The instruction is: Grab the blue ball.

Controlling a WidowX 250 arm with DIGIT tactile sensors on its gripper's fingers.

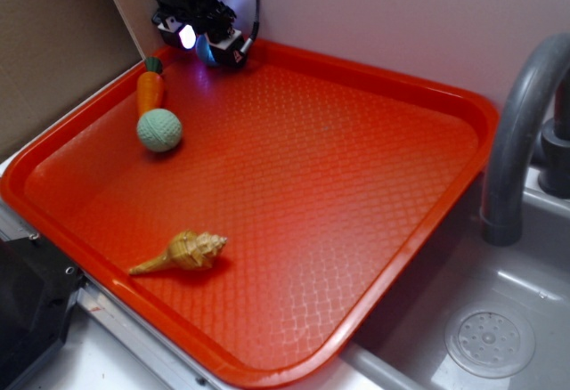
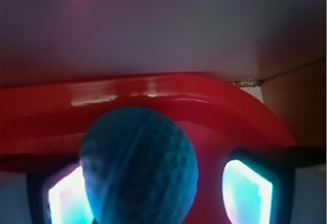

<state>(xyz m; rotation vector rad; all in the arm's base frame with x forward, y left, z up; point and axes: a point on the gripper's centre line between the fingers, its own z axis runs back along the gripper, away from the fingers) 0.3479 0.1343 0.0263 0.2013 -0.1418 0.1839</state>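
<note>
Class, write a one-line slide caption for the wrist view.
Blue ball between the gripper fingers, near the red tray rim.

The ball sits between the hand's fingers at the tray's far corner.

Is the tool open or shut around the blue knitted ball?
Open: in the wrist view the blue knitted ball sits between the tool fingers, with a gap on one side.
</note>
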